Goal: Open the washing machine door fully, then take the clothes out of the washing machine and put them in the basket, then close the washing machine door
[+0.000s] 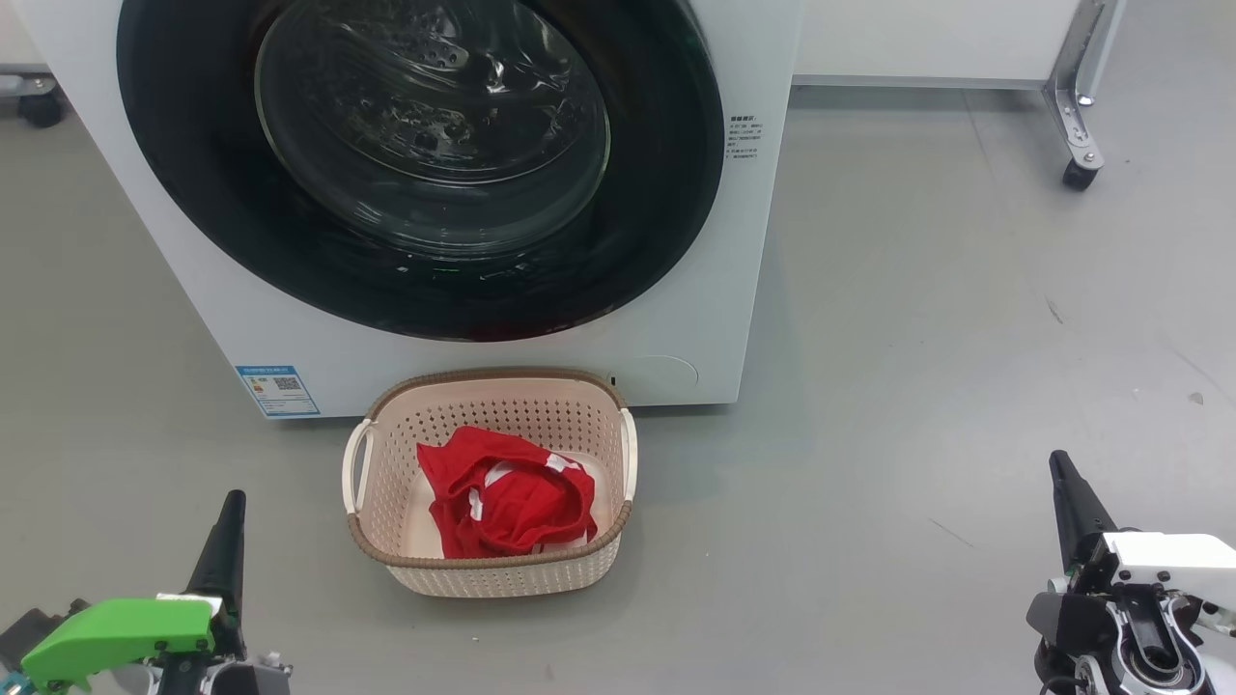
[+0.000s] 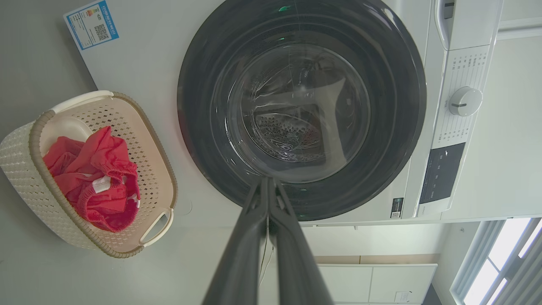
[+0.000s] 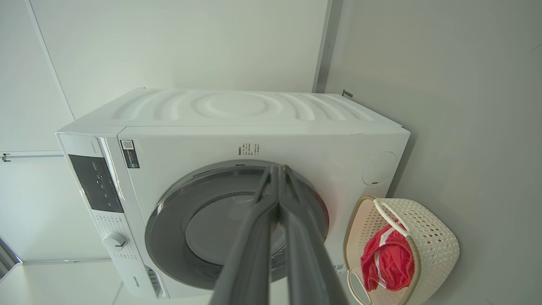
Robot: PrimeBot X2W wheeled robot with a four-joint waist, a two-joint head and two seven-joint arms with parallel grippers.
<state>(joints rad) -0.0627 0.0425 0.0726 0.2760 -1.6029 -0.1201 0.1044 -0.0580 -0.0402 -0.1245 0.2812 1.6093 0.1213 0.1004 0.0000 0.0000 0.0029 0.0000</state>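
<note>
The white washing machine stands ahead with its round black-rimmed door shut flat against the front; through the glass I see the bare metal drum. On the floor just in front sits the cream basket holding red clothes. My left gripper rests low at the lower left, shut and holding nothing. At the lower right my right gripper is shut too, with nothing in it. In the wrist views, the left gripper and the right gripper point at the door, well back from it.
Bare grey floor spreads right of the washing machine. A metal frame leg on a caster stands at the far right, another caster at the far left. A control panel with a dial runs along the machine's top.
</note>
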